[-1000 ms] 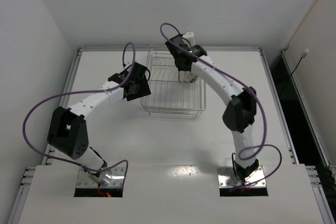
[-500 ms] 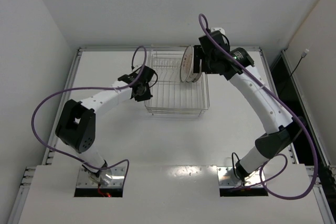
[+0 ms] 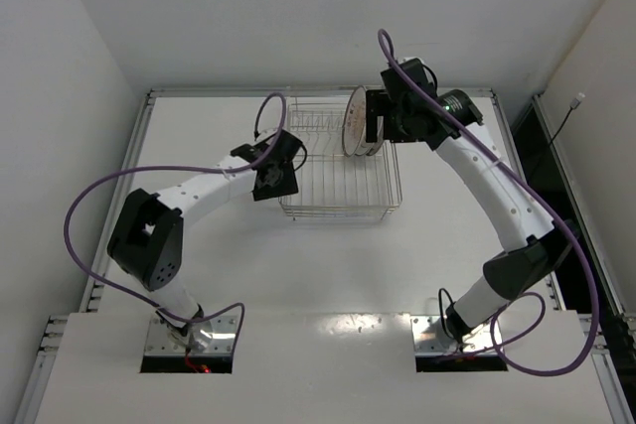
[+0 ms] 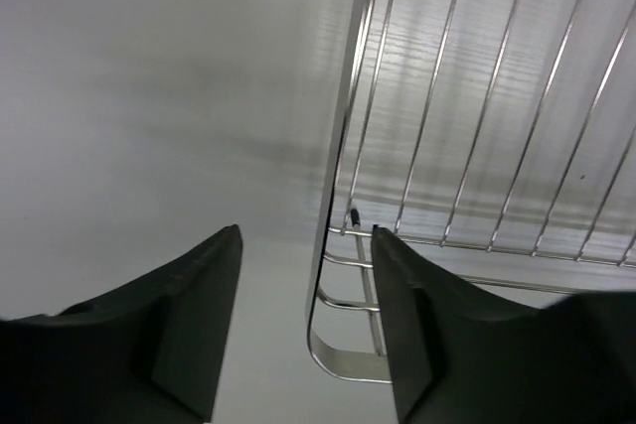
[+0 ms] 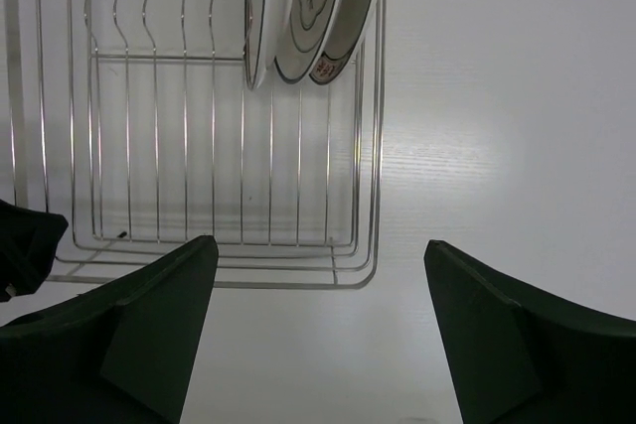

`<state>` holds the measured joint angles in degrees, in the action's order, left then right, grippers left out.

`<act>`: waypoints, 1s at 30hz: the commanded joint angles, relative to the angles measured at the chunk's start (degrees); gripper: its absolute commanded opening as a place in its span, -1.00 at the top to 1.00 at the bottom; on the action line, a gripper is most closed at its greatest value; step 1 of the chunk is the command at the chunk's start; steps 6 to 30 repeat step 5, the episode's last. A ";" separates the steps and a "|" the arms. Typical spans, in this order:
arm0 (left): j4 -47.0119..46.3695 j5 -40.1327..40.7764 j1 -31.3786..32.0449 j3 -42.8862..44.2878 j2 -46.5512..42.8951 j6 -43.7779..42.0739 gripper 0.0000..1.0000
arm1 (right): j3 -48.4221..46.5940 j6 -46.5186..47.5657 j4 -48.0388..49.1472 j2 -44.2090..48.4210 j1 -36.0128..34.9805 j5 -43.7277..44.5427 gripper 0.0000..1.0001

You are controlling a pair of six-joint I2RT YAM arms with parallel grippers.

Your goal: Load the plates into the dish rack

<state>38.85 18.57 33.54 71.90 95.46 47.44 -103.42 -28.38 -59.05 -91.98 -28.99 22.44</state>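
The silver wire dish rack (image 3: 338,191) stands mid-table. Three plates (image 3: 355,122) stand upright side by side in its far right tines. In the right wrist view the plates (image 5: 316,7) show edge-on with dark rims. My right gripper (image 3: 375,126) hovers at the rack's far right, just beside the plates; in its wrist view it (image 5: 320,243) is wide open and empty. My left gripper (image 3: 276,178) is at the rack's near left corner. In its wrist view it (image 4: 306,235) is open, and its fingers straddle the rack's corner rim (image 4: 333,364).
The white table (image 3: 328,265) has a raised metal edge (image 3: 139,146) on the left and at the back. White walls close in the left and far sides. A dark gap runs beyond the right edge (image 3: 522,146).
My right arm has lifted off the rack and swung right, leaving the plates standing in it. My left gripper and the rack have shifted a little to the right.
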 commanded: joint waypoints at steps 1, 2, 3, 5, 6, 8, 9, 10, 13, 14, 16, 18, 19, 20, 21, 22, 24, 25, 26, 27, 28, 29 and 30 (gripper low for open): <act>3.15 3.66 1.26 3.77 -2.03 0.29 -0.08 | -0.92 1.40 1.48 0.40 0.78 -1.08 -0.65; 3.77 4.19 1.27 4.65 -2.03 0.28 -0.08 | -0.91 2.01 2.00 0.40 0.78 -1.08 -0.65; 4.30 4.98 1.27 5.61 -2.03 -0.32 -0.10 | -0.91 2.01 1.48 -0.12 0.78 -1.69 -0.65; 5.44 5.68 1.27 8.51 -2.56 -1.12 -0.10 | -2.48 1.49 0.35 -1.17 1.31 -0.04 -0.65; 5.44 5.68 1.27 8.51 -2.56 -1.12 -0.10 | -2.48 1.49 0.35 -1.17 1.31 -0.04 -0.65; 5.44 5.68 1.27 8.51 -2.56 -1.12 -0.10 | -2.48 1.49 0.35 -1.17 1.31 -0.04 -0.65; 5.44 5.68 1.27 8.51 -2.56 -1.12 -0.10 | -2.48 1.49 0.35 -1.17 1.31 -0.04 -0.65; 5.44 5.68 1.27 8.51 -2.56 -1.12 -0.10 | -2.48 1.49 0.35 -1.17 1.31 -0.04 -0.65; 5.44 5.68 1.27 8.51 -2.56 -1.12 -0.10 | -2.48 1.49 0.35 -1.17 1.31 -0.04 -0.65; 5.44 5.68 1.27 8.51 -2.56 -1.12 -0.10 | -2.48 1.49 0.35 -1.17 1.31 -0.04 -0.65; 5.44 5.68 1.27 8.51 -2.56 -1.12 -0.10 | -2.48 1.49 0.35 -1.17 1.31 -0.04 -0.65; 5.44 5.68 1.27 8.51 -2.56 -1.12 -0.10 | -2.48 1.49 0.35 -1.17 1.31 -0.04 -0.65; 5.44 5.68 1.27 8.51 -2.56 -1.12 -0.10 | -2.48 1.49 0.35 -1.17 1.31 -0.04 -0.65; 5.44 5.68 1.27 8.51 -2.56 -1.12 -0.10 | -2.48 1.49 0.35 -1.17 1.31 -0.04 -0.65; 5.44 5.68 1.27 8.51 -2.56 -1.12 -0.10 | -2.48 1.49 0.35 -1.17 1.31 -0.04 -0.65; 5.44 5.68 1.27 8.51 -2.56 -1.12 -0.10 | -2.48 1.49 0.35 -1.17 1.31 -0.04 -0.65; 5.44 5.68 1.27 8.51 -2.56 -1.12 -0.10 | -2.48 1.49 0.35 -1.17 1.31 -0.04 -0.65; 5.44 5.68 1.27 8.51 -2.56 -1.12 -0.10 | -2.48 1.49 0.35 -1.17 1.31 -0.04 -0.65; 5.44 5.68 1.27 8.51 -2.56 -1.12 -0.10 | -2.48 1.49 0.35 -1.17 1.31 -0.04 -0.65; 5.44 5.68 1.27 8.51 -2.56 -1.12 -0.10 | -2.48 1.49 0.35 -1.17 1.31 -0.04 -0.65; 5.44 5.68 1.27 8.51 -2.56 -1.12 -0.10 | -2.48 1.49 0.35 -1.17 1.31 -0.04 -0.65; 5.44 5.68 1.27 8.51 -2.56 -1.12 -0.10 | -2.48 1.49 0.35 -1.17 1.31 -0.04 -0.65; 5.44 5.68 1.27 8.51 -2.56 -1.12 -0.10 | -2.48 1.49 0.35 -1.17 1.31 -0.04 -0.65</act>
